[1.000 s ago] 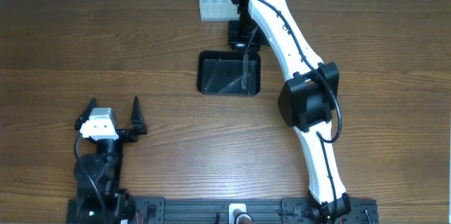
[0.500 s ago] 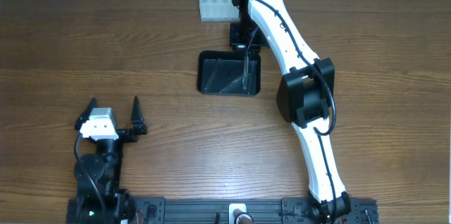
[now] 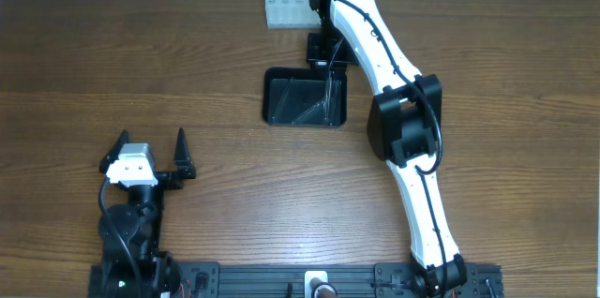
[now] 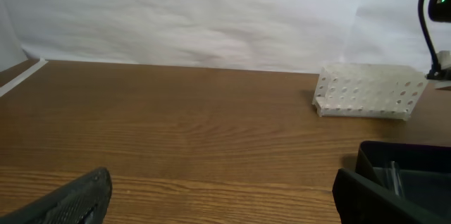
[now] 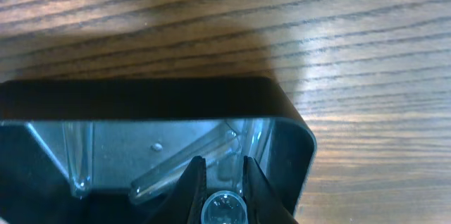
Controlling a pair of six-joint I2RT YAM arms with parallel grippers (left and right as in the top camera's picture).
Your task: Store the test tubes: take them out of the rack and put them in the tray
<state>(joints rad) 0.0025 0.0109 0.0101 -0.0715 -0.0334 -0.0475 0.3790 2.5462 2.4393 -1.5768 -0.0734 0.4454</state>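
Top view: black tray (image 3: 268, 97) sits mid-table, with clear test tubes (image 3: 302, 103) lying inside it. White rack (image 3: 289, 9) stands just beyond the tray's far edge, apart from it. The right arm stretches up the table, and the right gripper (image 3: 328, 59) is at the tray's far right corner, beside the rack. Left gripper (image 3: 152, 146) is parked near its base, well apart from tray and rack, with fingers spread wide and nothing between them.

Left wrist view: rack upright on the wood, its perforated side wall facing the camera; I cannot tell whether any tubes remain in it. Tray nearer, tubes visible inside.

Right wrist view: fingers clamped on one held tube (image 5: 224, 208), open mouth toward the camera, over the tray's corner. Other tubes lie slanted on the tray floor.
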